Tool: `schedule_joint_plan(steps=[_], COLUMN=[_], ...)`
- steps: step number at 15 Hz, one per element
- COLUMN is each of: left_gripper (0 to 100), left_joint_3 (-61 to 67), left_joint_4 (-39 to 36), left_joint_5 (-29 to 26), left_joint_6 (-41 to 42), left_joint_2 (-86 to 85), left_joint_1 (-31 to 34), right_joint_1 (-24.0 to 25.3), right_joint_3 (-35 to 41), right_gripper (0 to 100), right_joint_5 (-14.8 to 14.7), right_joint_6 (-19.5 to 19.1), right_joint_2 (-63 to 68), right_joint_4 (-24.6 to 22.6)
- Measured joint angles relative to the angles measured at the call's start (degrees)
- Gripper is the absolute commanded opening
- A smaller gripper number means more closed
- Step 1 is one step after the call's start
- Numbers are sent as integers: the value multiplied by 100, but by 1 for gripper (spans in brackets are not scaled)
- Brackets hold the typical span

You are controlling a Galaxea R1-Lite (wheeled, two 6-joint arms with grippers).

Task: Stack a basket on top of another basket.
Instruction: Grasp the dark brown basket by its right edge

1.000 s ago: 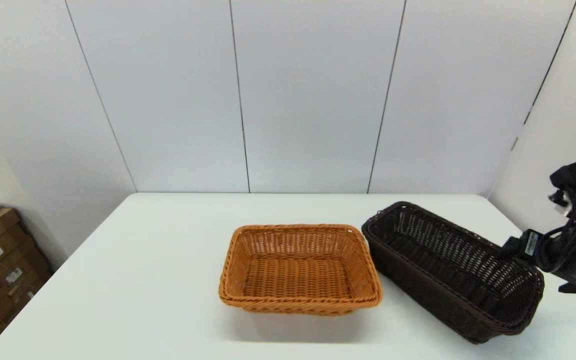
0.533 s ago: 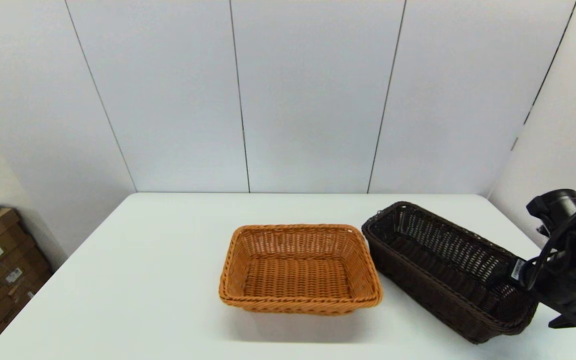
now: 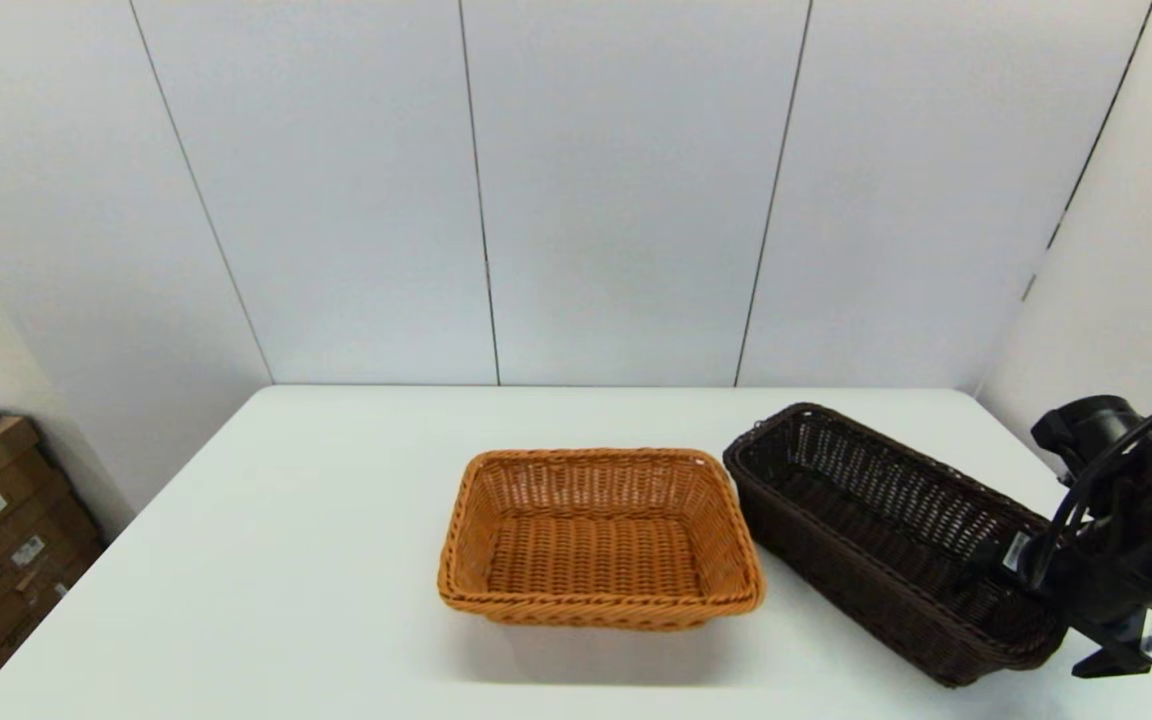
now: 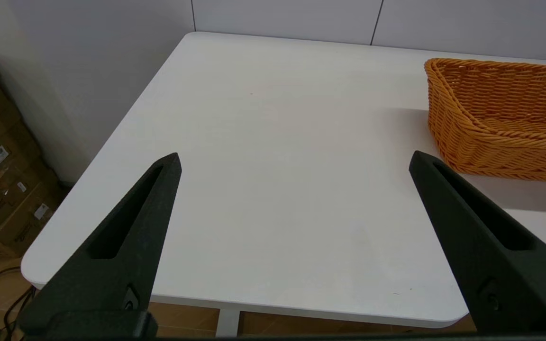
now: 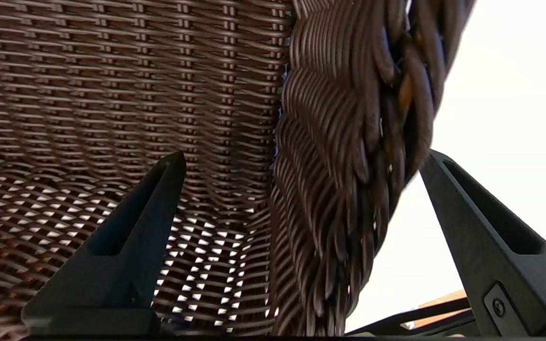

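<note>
On the white table (image 3: 336, 560), the dark brown rectangular wicker basket (image 3: 876, 520) lies just right of the orange-tan rectangular wicker basket (image 3: 600, 540), long axis angled toward the right gripper (image 5: 301, 158), whose open fingers straddle its near end wall; left gripper (image 4: 294, 158) open, parked.

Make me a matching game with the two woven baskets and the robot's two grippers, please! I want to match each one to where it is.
Things
1. dark brown woven wicker basket
2. orange-tan woven wicker basket
3. right gripper
4. left gripper

Places
A. fingers open over bare white table
B. middle of the table, nothing inside
C. fingers open astride a basket's end wall, one inside, one outside
D. robot's right side of the table, beside the other basket

Pairs: 1-D, 2-B, 3-C, 4-A
</note>
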Motion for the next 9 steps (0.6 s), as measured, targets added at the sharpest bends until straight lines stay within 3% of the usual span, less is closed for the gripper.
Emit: schedule_joint_plan(steps=[5, 6, 9], left_gripper=[100, 100, 100], left_joint_3=[-2, 0, 0], left_joint_4=[0, 0, 0], left_joint_5=[2, 2, 0], left_joint_6=[0, -2, -2], left_joint_2=[0, 0, 0], left_joint_1=[0, 0, 0], right_joint_1=[4, 4, 11], right_joint_3=[105, 113, 118], right_gripper=[100, 0, 0], right_joint_5=[-5, -2, -6], right_joint_6=[29, 38, 41], right_joint_2=[288, 332, 380], right_joint_4=[-402, -417, -427])
